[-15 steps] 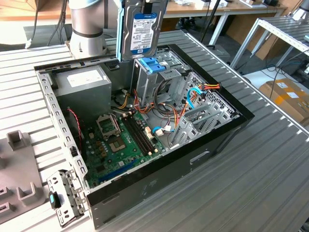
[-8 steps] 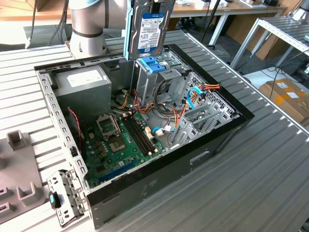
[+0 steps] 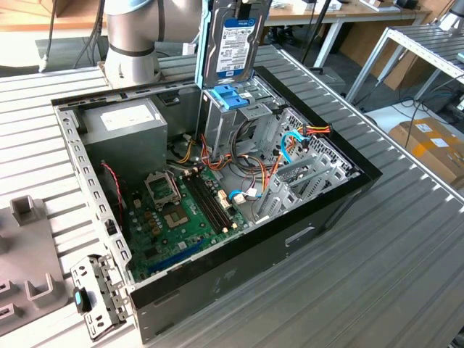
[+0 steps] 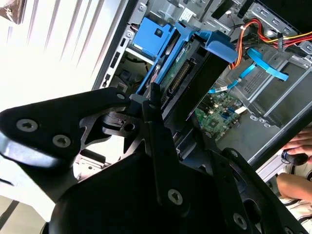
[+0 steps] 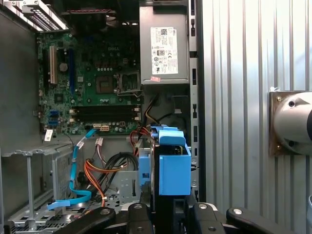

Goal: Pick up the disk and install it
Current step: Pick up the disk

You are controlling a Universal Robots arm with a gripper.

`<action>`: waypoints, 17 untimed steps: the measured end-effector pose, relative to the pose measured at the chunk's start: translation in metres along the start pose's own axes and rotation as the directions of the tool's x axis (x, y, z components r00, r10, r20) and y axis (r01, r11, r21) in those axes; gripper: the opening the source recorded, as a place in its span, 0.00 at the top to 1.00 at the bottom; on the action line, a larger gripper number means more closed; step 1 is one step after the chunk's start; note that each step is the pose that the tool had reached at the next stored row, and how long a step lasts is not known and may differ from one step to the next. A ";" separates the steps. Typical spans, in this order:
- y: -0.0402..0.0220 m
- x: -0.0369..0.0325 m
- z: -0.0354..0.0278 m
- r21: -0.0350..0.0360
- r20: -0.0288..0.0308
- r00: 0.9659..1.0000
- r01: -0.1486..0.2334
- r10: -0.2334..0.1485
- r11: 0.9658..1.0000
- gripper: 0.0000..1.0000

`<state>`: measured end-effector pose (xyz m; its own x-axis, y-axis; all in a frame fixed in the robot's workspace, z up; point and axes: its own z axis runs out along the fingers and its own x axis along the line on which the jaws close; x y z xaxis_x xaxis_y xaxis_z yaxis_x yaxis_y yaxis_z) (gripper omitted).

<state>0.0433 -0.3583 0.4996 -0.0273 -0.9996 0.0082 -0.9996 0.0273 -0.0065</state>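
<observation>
The arm [image 3: 134, 36] is a fat silver tube with a pale grey band, rising from a round metal base [image 5: 292, 122] on a square plate [image 5: 274, 148]. Its gripper [image 4: 173, 109] is matte black link bars studded with silver screw heads [image 4: 174, 196].

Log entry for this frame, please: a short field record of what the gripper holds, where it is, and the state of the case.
Held item: grey-silver hard drive with white label and bright blue carrier frame, upright
Gripper: black-fingered gripper, shut on the grey-silver hard drive
Position: over the grey metal drive cage, just above the wide blue plastic latch
Case: open black computer case on the slatted metal table
Install: not yet seated
Bystander: a hand beside the case, in the second wrist view
</observation>
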 end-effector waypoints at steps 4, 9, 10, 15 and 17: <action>-0.0038 -0.0002 0.0000 0.000 0.000 1.000 0.000 0.000 1.000 0.65; -0.0040 -0.0001 0.0000 0.000 0.000 1.000 0.000 0.000 1.000 0.65; -0.0041 -0.0001 0.0000 0.000 0.000 1.000 0.000 0.000 1.000 0.65; -0.0042 -0.0001 0.0000 0.000 0.000 1.000 0.000 0.000 1.000 0.65; -0.0043 -0.0001 0.0000 0.000 0.000 1.000 0.000 0.000 1.000 0.65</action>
<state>0.0476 -0.3582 0.4997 -0.0271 -0.9996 0.0082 -0.9996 0.0270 -0.0065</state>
